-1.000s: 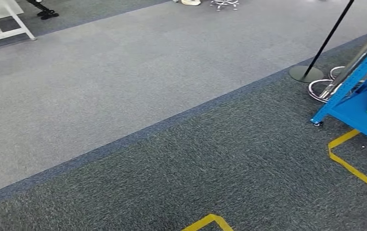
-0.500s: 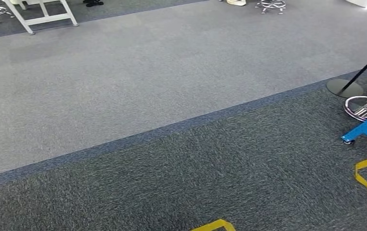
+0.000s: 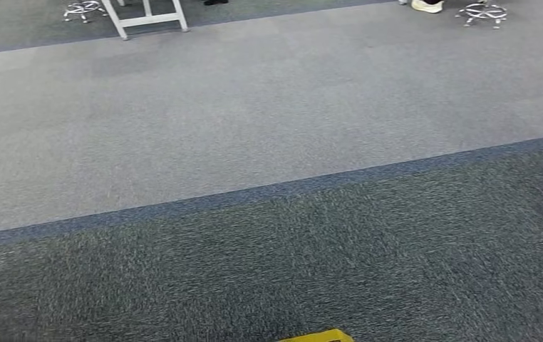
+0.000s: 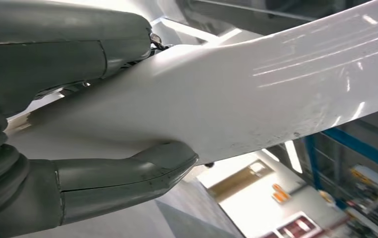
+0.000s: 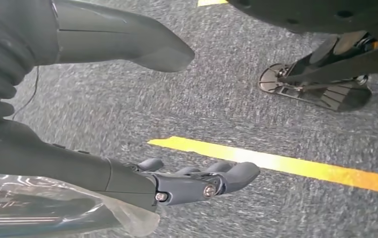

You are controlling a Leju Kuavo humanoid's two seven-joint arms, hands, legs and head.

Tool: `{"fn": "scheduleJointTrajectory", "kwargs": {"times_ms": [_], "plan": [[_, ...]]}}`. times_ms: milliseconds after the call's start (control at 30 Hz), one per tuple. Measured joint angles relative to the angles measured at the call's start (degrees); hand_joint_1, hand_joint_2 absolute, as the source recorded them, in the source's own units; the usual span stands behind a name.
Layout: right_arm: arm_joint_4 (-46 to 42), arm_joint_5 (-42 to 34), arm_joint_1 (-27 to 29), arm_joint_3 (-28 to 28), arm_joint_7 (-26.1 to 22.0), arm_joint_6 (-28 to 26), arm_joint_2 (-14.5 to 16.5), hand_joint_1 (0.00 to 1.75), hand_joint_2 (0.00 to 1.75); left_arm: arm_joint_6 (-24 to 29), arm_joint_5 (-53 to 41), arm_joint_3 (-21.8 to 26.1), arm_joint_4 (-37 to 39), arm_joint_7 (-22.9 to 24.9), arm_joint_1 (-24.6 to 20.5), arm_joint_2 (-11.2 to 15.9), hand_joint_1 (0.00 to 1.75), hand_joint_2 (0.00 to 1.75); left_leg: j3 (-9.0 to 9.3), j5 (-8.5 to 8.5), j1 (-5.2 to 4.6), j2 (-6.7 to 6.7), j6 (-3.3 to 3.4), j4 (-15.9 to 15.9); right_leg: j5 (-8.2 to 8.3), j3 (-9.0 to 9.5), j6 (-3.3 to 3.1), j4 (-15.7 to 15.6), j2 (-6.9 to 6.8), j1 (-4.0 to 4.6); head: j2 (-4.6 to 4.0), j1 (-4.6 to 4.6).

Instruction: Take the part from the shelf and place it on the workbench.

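Left robot hand (image 4: pixel 78 124) grasps the part (image 4: pixel 256 99), thumb below and darker fingers above, pressing against its surface. That part is a broad, smooth white piece with a glossy sheen; it curves and widens away from the hand, carrying faint scratches and bright streaks of reflected light. It is held up in the air, with ceiling lights and a blue frame (image 4: pixel 355 148) showing beyond it.

Right robot hand (image 5: pixel 127 124) is released: thumb and fingers stand apart with nothing between them, the fingers only loosely bent. It hangs over dark grey carpet (image 5: pixel 226 99), above a yellow line (image 5: pixel 276 163) on the floor. A clear plastic wrap (image 5: pixel 53 208) lies just beside the hand near the wrist; what it covers I cannot tell.

From the head view, a light grey carpet (image 3: pixel 254 114) meets a darker one (image 3: pixel 326 263) along a blue-grey strip (image 3: pixel 269 192). Another bit of yellow tape (image 3: pixel 318 336) sits at the near edge. Far off stand white frame legs (image 3: pixel 147 16), two chair bases (image 3: pixel 83 8) and a pale shoe (image 3: pixel 427 6).
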Motion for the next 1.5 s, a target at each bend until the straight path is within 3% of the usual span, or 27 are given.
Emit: {"fn": "scheduleJointTrajectory", "kwargs": {"times_ms": [33, 133, 200, 267, 333, 400, 467, 500, 533, 567, 633, 700, 767, 800, 867, 933, 1000, 1033, 1067, 1100, 1167, 1233, 1267, 1300, 1367, 1433, 1500], "plan": [[0.02, 0.01, -0.06, 0.0, 0.0, 0.01, 0.0, 0.0, 1.75, -0.01, 0.01, -0.04, 0.02, -0.02, 0.02, 0.0, 1.75, 1.75, 1.4, 1.05, 0.06, 0.18, 0.02, -1.71, 0.13, -0.26, 0.03, 0.0, -0.77, 0.05, 0.0, 0.0], [0.02, 0.01, -0.25, 0.0, -0.02, 0.01, 0.0, 0.0, 1.75, -0.03, 0.01, -0.16, 0.03, -0.09, -0.01, 0.0, 1.75, 1.75, 8.35, 5.15, -0.18, 2.63, 0.45, -13.44, 0.45, -0.51, 0.43, 0.01, -2.64, 0.16, 0.0, -0.02], [0.02, 0.01, -0.35, 0.0, -0.03, 0.01, 0.0, 0.0, 1.75, -0.01, 0.01, -0.24, 0.03, -0.16, 0.01, 0.0, 1.75, 1.75, 9.68, 5.83, -0.73, 3.58, 1.01, -16.8, 0.84, -0.38, 1.07, 0.0, -3.61, 0.18, 0.0, 0.03], [0.01, 0.01, -0.58, 0.0, -0.03, 0.01, 0.01, 0.0, 1.75, 0.01, -0.01, -0.28, 0.01, -0.21, 0.18, 0.0, 1.75, 1.75, 9.09, 6.53, -1.09, 2.64, 1.85, -17.14, 1.22, -0.48, 1.88, -0.11, -4.13, -0.1, 0.0, 0.06], [0.0, 0.0, -0.78, 0.0, -0.04, 0.01, 0.02, 0.0, 1.75, 0.01, -0.11, -0.33, -0.02, -0.23, 0.26, -0.04, 1.75, 1.75, 8.64, 7.45, -1.07, 1.75, 2.81, -17.86, -0.08, -1.29, 2.4, 1.13, -1.82, -0.33, 0.0, 0.12], [0.0, 0.0, -0.7, 0.01, -0.01, 0.02, 0.02, 0.0, 1.75, 0.02, -0.38, -0.46, -0.01, -0.19, 0.2, -0.08, 1.75, 1.75, 7.94, 8.31, -1.14, 0.84, 3.57, -18.24, -4.03, -3.61, 2.43, 6.59, 1.61, -0.28, 0.0, 0.27], [0.0, -0.01, -0.42, 0.02, 0.07, 0.0, 0.02, 0.0, 1.75, 0.01, -0.56, -0.55, 0.01, 0.3, 0.14, -0.09, 1.75, 1.75, 7.11, 8.96, -1.4, -0.36, 3.9, -18.22, -7.57, -6.04, 2.22, 13.56, 2.79, -0.05, 0.0, 0.36], [0.0, -0.03, -0.29, 0.02, 0.12, -0.04, 0.02, 0.0, 1.75, 0.01, -0.57, -0.56, 0.02, 0.74, 0.11, -0.09, 1.75, 1.75, 6.76, 9.27, -1.48, -1.06, 3.92, -18.2, -7.84, -6.27, 2.11, 15.0, 2.9, 0.08, 0.0, 0.36], [0.0, -0.07, -0.22, 0.01, 0.15, -0.09, 0.02, 0.0, 1.75, 0.01, -0.54, -0.54, 0.02, 1.27, 0.07, -0.08, 1.75, 1.75, 6.49, 9.57, -1.52, -1.8, 3.86, -18.16, -7.02, -5.47, 1.98, 14.26, 2.99, 0.2, 0.0, 0.37], [0.0, -0.1, -0.21, 0.01, 0.19, -0.13, 0.02, 0.0, 1.75, 0.01, -0.51, -0.52, 0.03, 1.74, 0.02, -0.08, 1.75, 1.75, 6.28, 9.83, -1.52, -2.54, 3.74, -18.12, -5.34, -3.53, 1.83, 11.23, 3.31, 0.26, 0.0, 0.37], [0.01, -0.14, -0.21, 0.0, 0.23, -0.21, 0.02, 0.0, 1.75, 0.01, -0.39, -0.46, 0.03, 2.24, -0.09, -0.07, 1.75, 1.75, 5.85, 10.22, -1.54, -3.91, 3.37, -17.8, -2.44, 1.63, 1.51, 2.87, 5.59, 0.18, 0.0, 0.37], [0.02, -0.14, -0.19, 0.01, 0.24, -0.22, 0.02, 0.0, 1.75, 0.01, -0.25, -0.43, 0.02, 2.31, -0.23, -0.05, 1.75, 1.75, 5.33, 10.52, -1.63, -5.15, 2.91, -17.29, -1.8, 4.16, 1.31, -1.69, 7.38, 0.09, 0.0, 0.33], [0.02, -0.12, -0.23, 0.02, 0.24, -0.21, 0.03, 0.0, 1.75, 0.01, -0.08, -0.37, 0.0, 2.3, -0.34, -0.04, 1.75, 1.75, 4.85, 10.83, -1.65, -6.44, 2.46, -16.95, -1.96, 3.98, 0.98, -2.12, 6.46, 0.05, 0.0, 0.34], [0.02, -0.1, -0.25, 0.02, 0.24, -0.21, 0.06, 0.0, 1.75, 0.02, 0.0, -0.27, -0.01, 2.29, -0.34, -0.04, 1.75, 1.75, 4.57, 10.6, -1.66, -6.2, 2.24, -16.53, -1.94, 3.93, 0.67, -2.21, 5.64, 0.0, 0.0, 0.29], [0.02, -0.08, -0.17, 0.02, 0.23, -0.21, 0.11, 0.0, 1.75, 0.02, 0.09, -0.05, -0.03, 2.3, -0.44, -0.03, 1.75, 1.75, 3.11, 8.12, -1.58, -3.78, 1.63, -13.15, -1.76, 3.85, 0.15, -2.36, 3.86, -0.11, 0.0, 0.01], [0.04, -0.08, 0.07, 0.02, 0.23, -0.25, 0.1, 0.0, 1.75, -0.01, 0.1, 0.02, -0.03, 2.3, -0.61, -0.02, 1.75, 1.75, 0.26, 3.83, -1.26, -0.93, 0.92, -5.89, -1.74, 3.76, -0.04, -2.34, 2.06, 0.09, 0.0, -0.23], [0.06, -0.08, 0.21, 0.02, 0.24, -0.32, 0.07, 0.0, 1.75, -0.02, 0.11, 0.04, -0.02, 2.3, -0.64, -0.02, 1.75, 1.75, -1.64, 1.91, -0.81, -0.13, 0.53, -0.37, -1.81, 3.72, -0.06, -2.3, 0.27, 0.23, 0.0, -0.23], [0.07, -0.08, 0.16, 0.02, 0.24, -0.36, 0.05, 0.0, 1.75, -0.02, 0.11, 0.05, -0.02, 2.3, -0.63, -0.02, 1.75, 1.75, -1.31, 2.64, -0.65, 0.03, 0.48, -0.39, -1.88, 3.76, -0.04, -2.29, -0.54, 0.26, 0.0, -0.24], [0.07, -0.08, 0.06, 0.02, 0.24, -0.37, 0.04, 0.0, 1.75, -0.02, 0.11, 0.07, -0.02, 2.3, -0.63, -0.01, 1.75, 1.75, 0.06, 4.37, -0.58, 0.27, 0.57, -2.68, -1.98, 3.9, 0.02, -2.28, -1.29, 0.28, 0.0, -0.25], [0.07, -0.08, -0.04, 0.02, 0.24, -0.38, 0.05, 0.0, 1.75, -0.02, 0.11, 0.08, -0.02, 2.3, -0.63, -0.01, 1.75, 1.75, 2.09, 6.5, -0.63, 0.96, 0.8, -6.45, -2.13, 4.07, 0.1, -2.29, -1.95, 0.28, 0.0, -0.25], [0.07, -0.03, -0.18, 0.02, 0.23, -0.38, 0.07, 0.0, 1.75, -0.01, 0.13, 0.15, -0.02, 2.36, -0.68, -0.01, 1.75, 1.75, 5.78, 8.86, -1.24, 3.27, 1.44, -13.29, -2.48, 4.45, 0.39, -2.29, -3.15, 0.36, 0.0, -0.2], [0.04, 0.01, -0.28, 0.02, 0.24, -0.39, 0.13, 0.0, 1.75, 0.02, 0.31, 0.27, -0.03, 2.35, -0.68, -0.02, 1.75, 1.75, 6.82, 8.58, -2.01, 4.4, 2.25, -15.77, -2.68, 4.77, 0.87, -2.3, -4.38, 0.38, 0.0, -0.21], [-0.01, 0.01, -0.46, 0.02, 0.25, -0.4, 0.19, 0.0, 1.75, 0.03, 0.52, 0.3, -0.04, 2.13, -0.59, -0.01, 1.75, 1.75, 6.73, 8.49, -2.18, 3.98, 2.68, -16.26, -2.71, 5.06, 1.16, -2.4, -5.04, 0.38, 0.0, -0.23], [-0.05, 0.0, -0.64, 0.02, 0.27, -0.43, 0.24, 0.0, 1.75, 0.04, 0.74, 0.31, -0.04, 1.83, -0.45, -0.02, 1.75, 1.75, 6.87, 8.49, -2.1, 3.45, 3.07, -16.9, -2.96, 5.23, 1.46, -2.33, -4.87, 0.33, 0.0, -0.2], [-0.11, -0.02, -0.82, 0.04, 0.25, -0.49, 0.31, 0.0, 1.75, 0.04, 0.69, 0.28, -0.04, 1.56, -0.32, -0.02, 1.75, 1.75, 7.27, 8.89, -1.73, 2.21, 3.64, -18.07, -4.57, 4.14, 1.77, 0.12, -1.94, 0.26, 0.0, 0.02], [-0.11, -0.08, -0.61, 0.08, 0.25, -0.56, 0.33, 0.0, 1.75, 0.01, 0.19, 0.24, 0.02, 2.95, -0.43, -0.02, 1.75, 1.75, 7.47, 9.08, -1.51, 0.89, 3.98, -18.48, -7.48, 0.25, 1.8, 7.1, 1.69, 0.17, 0.0, 0.19], [-0.11, -0.2, -0.32, 0.13, 0.31, -0.62, 0.35, 0.0, 1.75, -0.02, 0.31, 0.19, 0.17, 5.12, -0.44, -0.02, 1.75, 1.75, 7.54, 9.01, -1.5, -0.64, 4.11, -18.42, -8.6, -3.86, 1.98, 13.28, 2.73, 0.13, 0.0, 0.2]]}}
